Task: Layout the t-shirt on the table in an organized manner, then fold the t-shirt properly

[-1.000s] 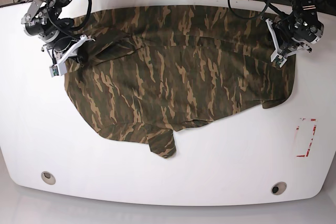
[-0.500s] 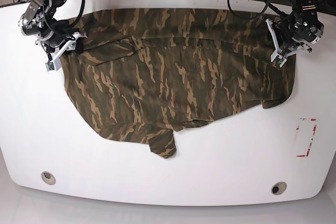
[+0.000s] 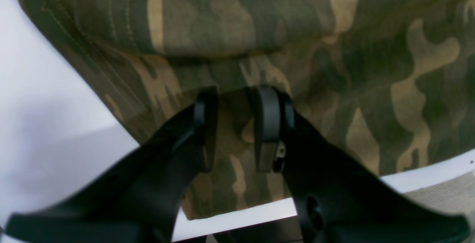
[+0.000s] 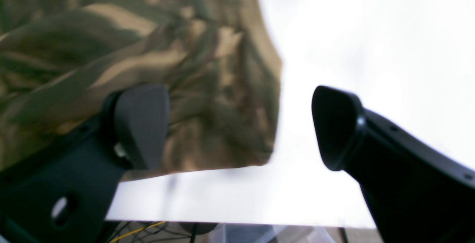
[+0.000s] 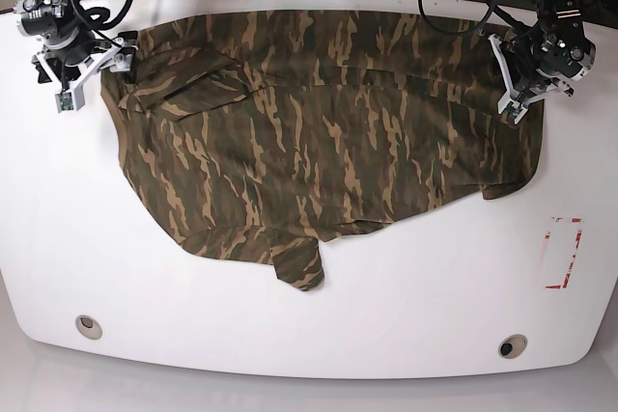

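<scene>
shirt (image 5: 319,142) lies spread but rumpled mid-table (image 5: 290,335), soft, light and limp, best pinched at hems or corners; left gripper (image 3: 233,124) hovers empty over its left edge, right gripper (image 4: 241,124) gapes empty beside its near-right corner.

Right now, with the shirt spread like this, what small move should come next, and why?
Probably open and lower the left gripper, as its fingers hover empty above the t-shirt at its edge. The right gripper is open, beside the opposite corner. The shirt lies mostly spread on the table, though a lower flap is folded.
</scene>
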Controlling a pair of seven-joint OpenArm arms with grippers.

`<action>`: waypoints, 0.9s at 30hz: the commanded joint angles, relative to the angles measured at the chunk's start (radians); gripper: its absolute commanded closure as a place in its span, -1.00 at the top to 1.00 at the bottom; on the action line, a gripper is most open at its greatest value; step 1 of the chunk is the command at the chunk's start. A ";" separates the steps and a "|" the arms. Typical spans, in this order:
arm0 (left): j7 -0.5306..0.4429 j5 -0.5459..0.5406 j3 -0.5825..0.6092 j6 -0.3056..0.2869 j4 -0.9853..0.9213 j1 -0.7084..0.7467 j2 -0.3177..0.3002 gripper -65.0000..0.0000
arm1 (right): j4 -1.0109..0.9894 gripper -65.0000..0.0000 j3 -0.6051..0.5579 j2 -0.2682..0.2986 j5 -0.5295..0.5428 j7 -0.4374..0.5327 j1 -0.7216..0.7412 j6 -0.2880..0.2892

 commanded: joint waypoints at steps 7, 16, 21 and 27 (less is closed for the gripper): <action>0.048 0.039 0.003 -0.001 -0.008 0.013 -0.005 -0.53 | -0.005 0.66 0.043 0.012 0.003 0.015 -0.033 -0.002; 0.048 0.041 0.000 -0.001 -0.008 0.013 -0.007 -0.53 | -0.167 0.39 0.050 0.017 0.001 0.087 -0.033 -0.002; 0.048 0.036 0.000 -0.001 -0.008 0.013 -0.033 -0.53 | -0.239 0.12 0.050 0.020 0.001 0.124 -0.035 -0.002; 0.048 0.036 -0.002 -0.001 -0.008 0.015 -0.033 -0.53 | -0.290 -0.34 0.052 0.046 0.001 0.129 -0.048 -0.002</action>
